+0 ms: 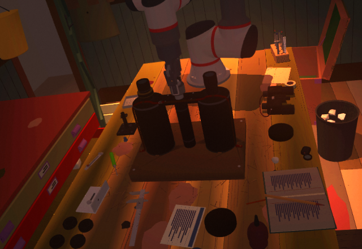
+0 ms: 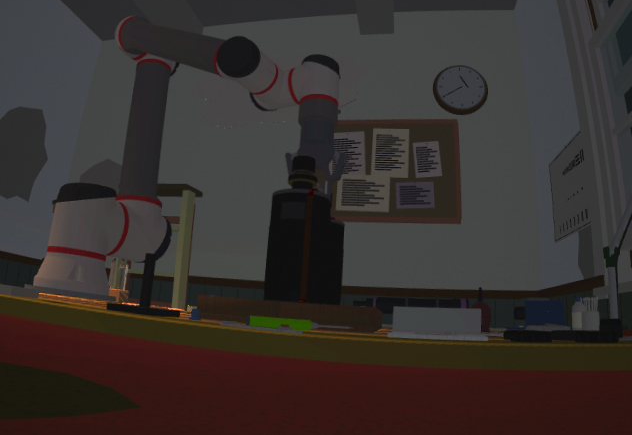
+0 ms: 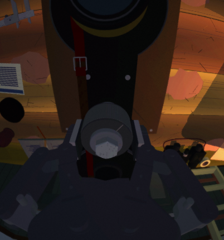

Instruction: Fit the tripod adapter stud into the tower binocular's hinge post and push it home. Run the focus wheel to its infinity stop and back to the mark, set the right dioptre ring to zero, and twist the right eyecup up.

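The focus wheel, a ribbed grey knob with a pale hub and a thin index line, is half hidden from the side by my gripper, which has closed on it from above at the middle of the bridge. The tower binocular stands upright on a dark wooden base plate, two black barrels joined by a bridge with the hinge post between them. The eyecup with the yellow ring tops the left barrel and a plain eyecup tops the right one. A black stud on a small square stand sits left of the base.
The robot base stands behind the binocular. A small binocular, lens caps, an open notebook, a calliper and a green pen litter the bench. A bin stands on the right and a red cabinet on the left.
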You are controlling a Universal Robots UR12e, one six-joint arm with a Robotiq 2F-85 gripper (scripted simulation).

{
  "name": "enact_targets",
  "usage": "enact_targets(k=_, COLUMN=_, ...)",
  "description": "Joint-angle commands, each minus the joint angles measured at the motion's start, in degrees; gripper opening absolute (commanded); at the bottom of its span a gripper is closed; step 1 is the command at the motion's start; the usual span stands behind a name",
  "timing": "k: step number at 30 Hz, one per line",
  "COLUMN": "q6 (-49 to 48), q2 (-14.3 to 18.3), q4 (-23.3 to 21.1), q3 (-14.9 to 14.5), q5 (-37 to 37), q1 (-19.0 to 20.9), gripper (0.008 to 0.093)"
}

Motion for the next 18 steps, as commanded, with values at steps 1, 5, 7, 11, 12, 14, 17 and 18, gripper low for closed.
enact_targets(k=1, q6=0.0, q2=0.0, q4=-0.03, q3=-0.03, q5=0.0, q1=0.0, gripper=0.05)
enact_targets(k=5, q6=0.0, q2=0.0, q4=-0.03, q3=-0.03, q5=0.0, q1=0.0, gripper=0.042)
enact_targets(k=7, q6=0.0, q2=0.0, q4=-0.03, q3=-0.03, q5=0.0, q1=0.0, gripper=0.038)
enact_targets(k=11, q6=0.0, q2=0.0, q4=-0.03, q3=-0.03, q5=0.0, q1=0.0, gripper=0.03)
enact_targets(k=12, q6=0.0, q2=0.0, q4=-0.03, q3=-0.03, q5=0.0, q1=0.0, gripper=0.028)
enact_targets(k=14, q6=0.0, q2=0.0, q4=-0.03, q3=-0.03, q5=0.0, q1=0.0, gripper=0.024)
enact_targets(k=17, q6=0.0, q2=0.0, q4=-0.03, q3=-0.03, q5=0.0, q1=0.0, gripper=0.018)
enact_targets(k=18, q6=0.0, q2=0.0, q4=-0.03, q3=-0.03, q5=0.0, q1=0.0, gripper=0.016)
